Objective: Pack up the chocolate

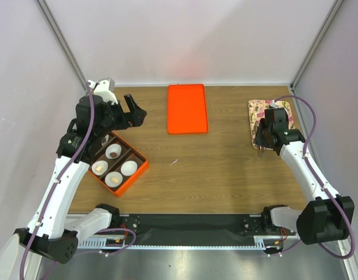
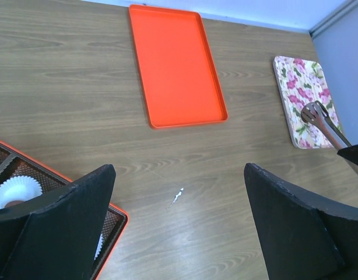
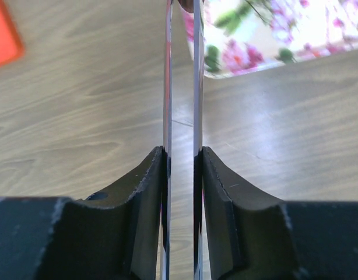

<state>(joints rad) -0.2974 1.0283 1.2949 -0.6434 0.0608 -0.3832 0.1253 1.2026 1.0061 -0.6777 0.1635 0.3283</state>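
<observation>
My right gripper [image 1: 273, 115] [image 3: 182, 153] is shut on metal tongs [image 3: 167, 87], whose two arms run between its pads. The tong tips [image 2: 312, 111] reach over the floral plate [image 1: 284, 111]. A dark lump of chocolate [image 3: 186, 4] shows between the tips, cut off by the frame's top edge. At the left, the orange compartment box [image 1: 139, 169] holds several white paper cups; one has a tan chocolate [image 1: 99, 167], another a dark one [image 1: 113, 153]. My left gripper [image 1: 132, 112] [image 2: 179, 169] hangs wide open and empty above the table beside the box.
A flat orange tray [image 1: 187, 108] lies at the back middle of the wooden table. A small white scrap [image 2: 177, 197] lies on the wood between box and plate. Pale walls close in the back and both sides.
</observation>
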